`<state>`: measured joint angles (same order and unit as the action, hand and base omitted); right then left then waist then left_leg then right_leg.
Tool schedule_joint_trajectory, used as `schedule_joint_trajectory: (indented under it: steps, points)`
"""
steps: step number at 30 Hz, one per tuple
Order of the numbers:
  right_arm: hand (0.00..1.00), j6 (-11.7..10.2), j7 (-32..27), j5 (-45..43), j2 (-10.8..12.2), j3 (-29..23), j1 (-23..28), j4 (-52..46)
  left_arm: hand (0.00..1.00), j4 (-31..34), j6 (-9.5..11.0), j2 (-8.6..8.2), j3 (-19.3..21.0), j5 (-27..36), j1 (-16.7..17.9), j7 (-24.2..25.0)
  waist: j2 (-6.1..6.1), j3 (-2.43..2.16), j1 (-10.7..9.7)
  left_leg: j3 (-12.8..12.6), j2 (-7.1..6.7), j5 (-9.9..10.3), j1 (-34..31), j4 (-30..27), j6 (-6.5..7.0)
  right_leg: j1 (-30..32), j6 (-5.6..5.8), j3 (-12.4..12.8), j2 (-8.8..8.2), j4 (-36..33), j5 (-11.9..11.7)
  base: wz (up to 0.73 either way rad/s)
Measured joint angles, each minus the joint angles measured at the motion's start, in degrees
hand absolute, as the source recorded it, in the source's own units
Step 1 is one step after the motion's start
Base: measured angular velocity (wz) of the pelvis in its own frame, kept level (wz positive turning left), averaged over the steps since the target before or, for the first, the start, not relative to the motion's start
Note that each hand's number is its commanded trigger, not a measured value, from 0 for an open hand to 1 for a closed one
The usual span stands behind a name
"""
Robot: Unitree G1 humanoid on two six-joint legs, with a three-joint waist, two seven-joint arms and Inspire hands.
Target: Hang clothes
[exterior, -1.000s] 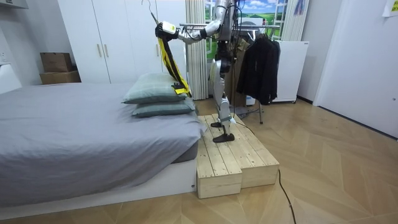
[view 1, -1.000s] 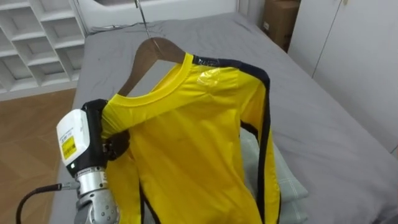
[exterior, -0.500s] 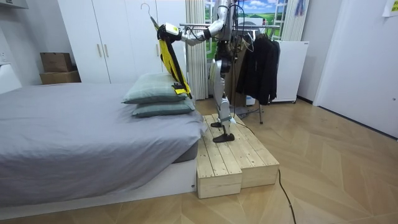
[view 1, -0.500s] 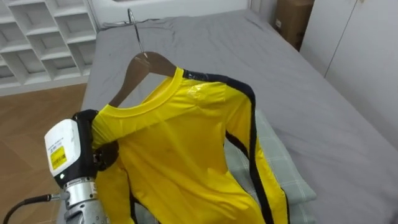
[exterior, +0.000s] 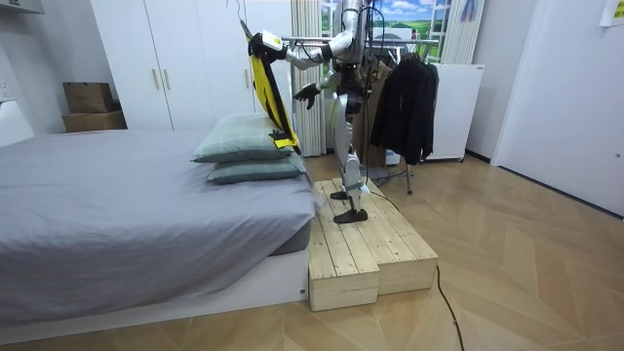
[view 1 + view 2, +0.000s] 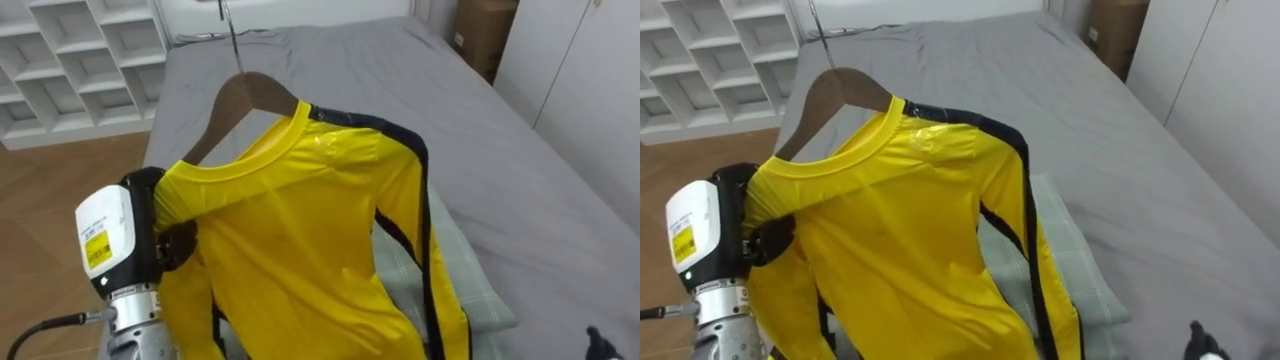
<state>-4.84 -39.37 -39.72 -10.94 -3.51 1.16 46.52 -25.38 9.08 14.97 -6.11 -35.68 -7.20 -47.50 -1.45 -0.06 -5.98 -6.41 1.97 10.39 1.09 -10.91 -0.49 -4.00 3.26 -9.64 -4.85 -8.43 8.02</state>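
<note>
Standing: the robot is on a wooden platform (image 5: 375,255) at the pillow end of the bed, facing the room view's left, with a rail of dark clothes (image 5: 409,102) behind it.
Shelves: white open shelves (image 6: 70,60) sit at the upper left, above a strip of wooden floor (image 6: 45,190).
Left hand: the left hand (image 6: 172,240) is raised at the lower left, its dark fingers curled tight around the near shoulder of the shirt.
Hanger: a brown wooden hanger (image 6: 245,92) sits inside the collar, its thin metal hook running up out of the top edge.
Shirt: the yellow shirt (image 6: 300,240), with black stripes down the sleeve, hangs from the hanger in the air over the bed's corner. In the room view its lower end reaches down beside the stacked pillows.
Pillow: a pale checked pillow (image 6: 465,285) lies below and to the right of the shirt.
Bed: the grey bed (image 6: 400,70) stretches away behind.
Box: a cardboard box (image 6: 482,35) stands beyond the bed, beside white wardrobe doors (image 6: 590,90).
Right hand: the right hand (image 5: 304,94) is held out at waist height toward the shirt, fingers loosely spread and holding nothing.
</note>
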Motion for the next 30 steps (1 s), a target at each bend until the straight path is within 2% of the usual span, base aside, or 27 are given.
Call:
schedule_joint_trajectory:
  steps: [1, 3, 5, 8, 10, 14, 20, 23, 30]
  points:
    - [0.00, -0.7, -2.1, -1.8, 0.0, 0.0, -0.1, -1.6, 1.00, 0.0, -0.1, -0.01, -0.6, 0.0, 0.0, 0.4, 0.20, 0.12, 0.2, 0.0, 0.01, 0.0, 0.2, 0.0, 0.00, -0.1, 0.04, 0.0, -0.01, -0.2, 0.0, 0.00]
    - [0.00, -0.8, -4.5, -4.0, 0.0, 0.0, -0.1, -4.6, 1.00, 0.0, -0.2, -0.29, -1.0, 0.0, 0.1, 0.9, 0.42, 0.26, 0.7, -0.1, 0.01, 0.0, 0.4, 0.0, 0.00, 0.0, 0.06, 0.2, -0.02, -0.3, 0.0, -0.03]
    - [0.00, -0.7, -7.0, -6.7, 0.1, 0.1, -0.1, -10.0, 1.00, 0.7, -1.3, -0.51, -1.0, -0.2, 0.1, 1.1, 0.59, 0.35, 1.6, -0.5, 0.03, 0.0, 0.1, 0.0, 0.00, 0.4, 0.09, 0.6, -0.03, -0.4, 0.1, -0.08]
    - [0.00, -0.6, -10.6, -8.2, -0.1, 0.2, -0.2, -15.3, 1.00, 3.8, -2.9, -0.59, -1.0, -0.3, 0.5, 2.1, 0.70, 0.29, 2.2, -0.8, 0.03, 0.0, 0.0, 0.2, 0.00, 0.7, 0.10, 0.9, -0.02, -0.4, 0.1, -0.06]
    - [0.00, -0.4, -11.6, -9.1, -0.2, 0.4, -0.1, -17.7, 1.00, 4.8, -3.0, -0.59, -1.0, -0.3, 0.6, 2.4, 0.72, 0.28, 3.0, -1.1, 0.03, 0.0, 0.2, 0.3, 0.00, 0.7, 0.10, 1.3, -0.02, -0.4, 0.1, -0.06]
    - [0.00, -0.2, -11.8, -14.5, -0.7, 1.3, 0.1, -22.5, 1.00, 6.3, -4.8, -0.55, -0.9, -0.8, 0.8, 4.5, 0.83, 0.22, 3.2, -0.9, 0.03, 0.0, 0.2, 0.3, 0.00, 0.6, 0.10, 1.3, -0.02, -0.4, 0.1, -0.01]
    - [0.00, 0.0, -11.7, -16.5, -2.8, 5.2, 0.1, -29.1, 1.00, 9.9, -5.5, -0.57, -1.1, -5.1, 2.3, 7.3, 1.23, 0.04, 4.0, -1.0, 0.06, 0.0, 0.2, 0.3, 0.00, 0.7, 0.10, 1.2, -0.03, -0.4, 0.1, 0.00]
    - [0.00, 0.6, -11.3, -16.7, -3.2, 6.5, 0.1, -31.2, 1.00, 12.3, -6.4, -0.56, -1.8, -5.1, 2.6, 8.2, 1.52, -0.12, 4.4, -0.9, 0.06, 0.0, 0.2, 0.2, 0.00, 0.6, 0.10, 1.2, -0.03, -0.3, 0.1, 0.00]
    - [0.00, 0.8, -10.0, -16.9, -4.2, 8.2, 0.1, -32.9, 1.00, 14.0, -6.7, -0.48, -3.1, -5.2, 2.7, 8.9, 2.10, -0.21, 4.7, -0.8, 0.06, 0.0, 0.5, 0.1, 0.00, 0.1, 0.10, 1.1, -0.03, -0.4, 0.1, 0.00]
